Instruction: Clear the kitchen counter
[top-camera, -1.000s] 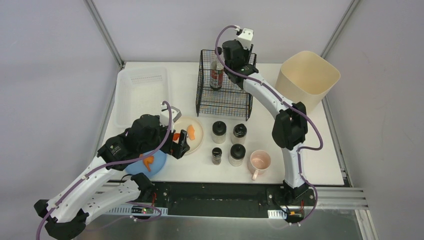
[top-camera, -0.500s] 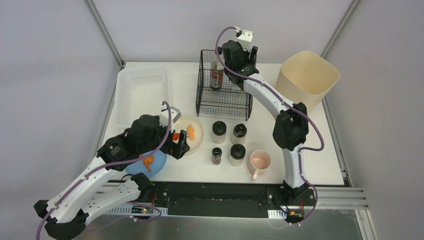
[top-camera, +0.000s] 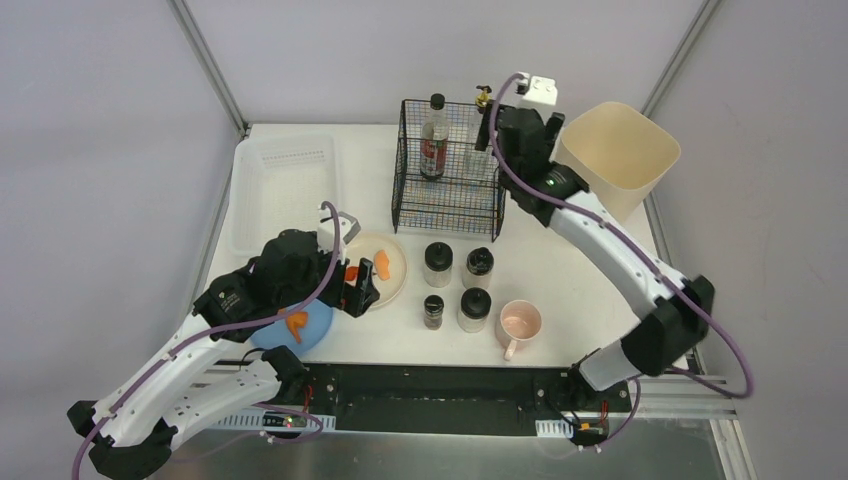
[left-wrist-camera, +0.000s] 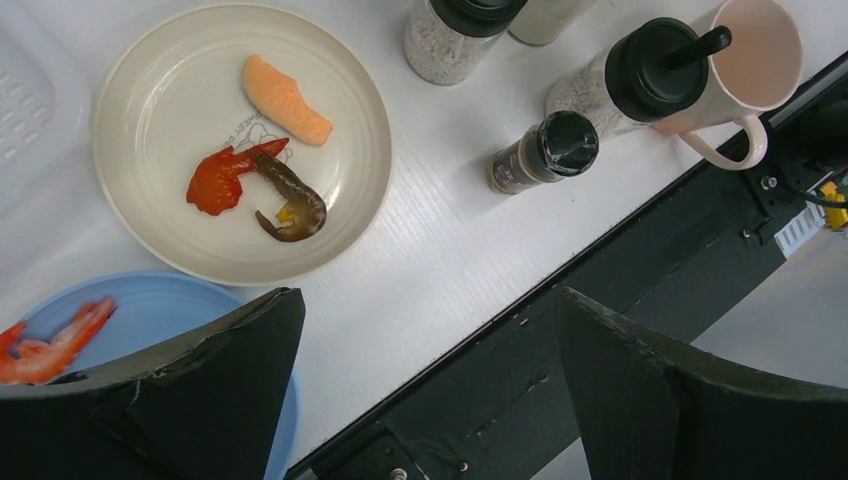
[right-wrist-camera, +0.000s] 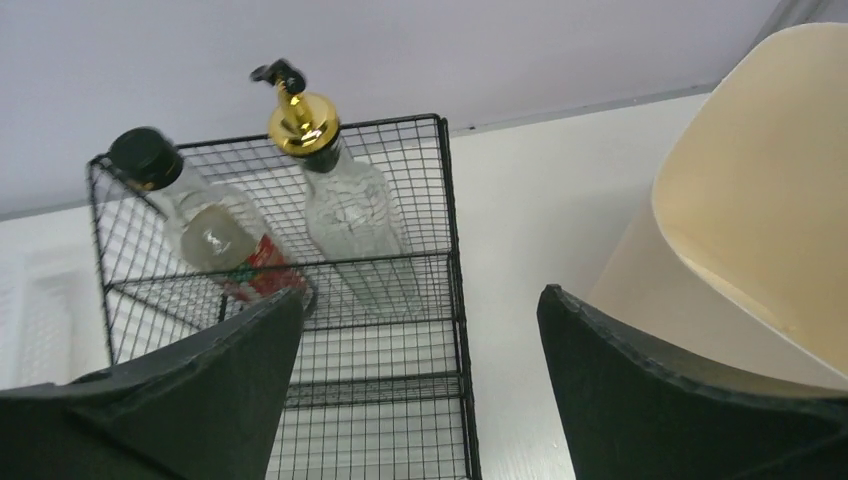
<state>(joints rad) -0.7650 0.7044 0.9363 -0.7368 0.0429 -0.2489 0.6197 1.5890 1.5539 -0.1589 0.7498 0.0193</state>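
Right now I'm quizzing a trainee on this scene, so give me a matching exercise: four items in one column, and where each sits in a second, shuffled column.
Items
1. gold-pump bottle
2. salmon slice
3. pink mug
4. lone orange shrimp

Places
A. cream plate
B. bare kitchen counter
C. blue plate
D. wire basket

Pairs: 1-D, 2-A, 3-B, 4-C.
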